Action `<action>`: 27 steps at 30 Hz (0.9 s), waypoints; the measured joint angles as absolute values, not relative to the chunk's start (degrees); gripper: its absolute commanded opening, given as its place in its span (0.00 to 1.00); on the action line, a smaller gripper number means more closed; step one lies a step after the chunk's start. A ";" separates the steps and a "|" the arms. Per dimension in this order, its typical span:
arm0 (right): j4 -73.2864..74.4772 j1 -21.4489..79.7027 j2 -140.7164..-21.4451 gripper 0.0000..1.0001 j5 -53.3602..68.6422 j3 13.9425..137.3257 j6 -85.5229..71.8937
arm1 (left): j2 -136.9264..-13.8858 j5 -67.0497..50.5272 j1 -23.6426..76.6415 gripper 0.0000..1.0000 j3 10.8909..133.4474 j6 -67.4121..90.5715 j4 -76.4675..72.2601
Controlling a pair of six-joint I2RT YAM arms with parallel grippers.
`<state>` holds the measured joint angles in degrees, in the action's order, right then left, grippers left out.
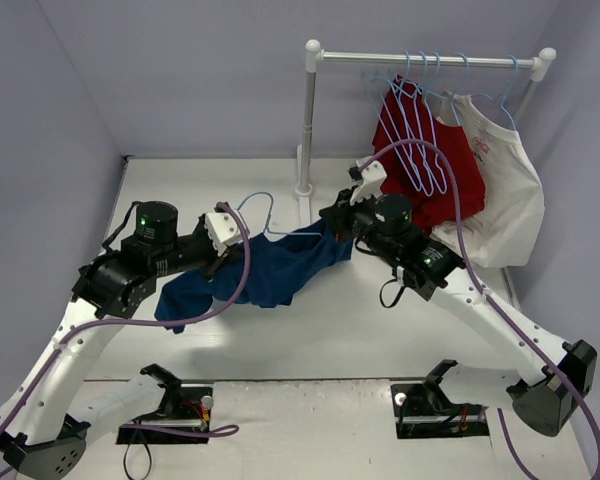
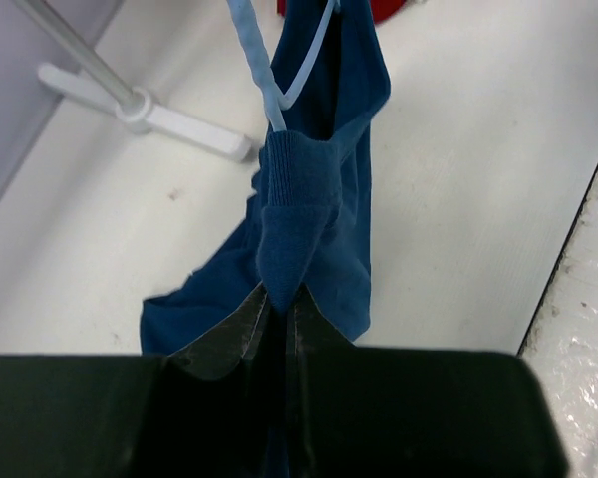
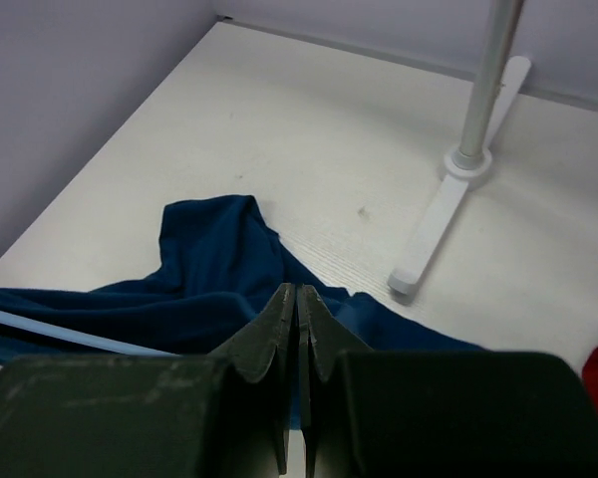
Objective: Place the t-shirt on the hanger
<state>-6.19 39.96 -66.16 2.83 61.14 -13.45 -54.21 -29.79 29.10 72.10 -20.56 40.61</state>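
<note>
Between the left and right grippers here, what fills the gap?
The t-shirt spans it, pinched by the left gripper and pulled up to the right gripper. The hanger wire pokes out of its neck. The top view shows this best.

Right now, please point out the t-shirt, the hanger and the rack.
t-shirt (image 1: 280, 268), top view, middle of the hanging cloth.
hanger (image 2: 256, 60), left wrist view, wire above the cloth.
rack (image 3: 434, 227), right wrist view, its flat foot.
</note>
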 measured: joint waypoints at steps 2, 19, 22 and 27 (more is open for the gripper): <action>-5.79 40.83 -67.99 0.00 3.14 63.53 -13.18 | -54.82 -28.91 30.22 0.00 73.82 -20.53 39.82; -4.82 48.73 -77.13 0.00 0.31 71.74 -11.53 | -48.10 -25.19 30.44 0.00 58.14 -15.86 28.20; -4.60 49.49 -79.43 0.00 -0.58 72.34 -11.54 | -46.58 -25.08 30.44 0.00 54.13 -14.60 25.21; -4.50 49.98 -82.89 0.00 -0.91 72.52 -11.53 | -42.38 -25.00 30.44 0.00 47.81 -12.21 20.02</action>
<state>-4.50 49.98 -82.89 -0.91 72.52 -11.53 -42.38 -25.00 30.44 47.81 -12.21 20.02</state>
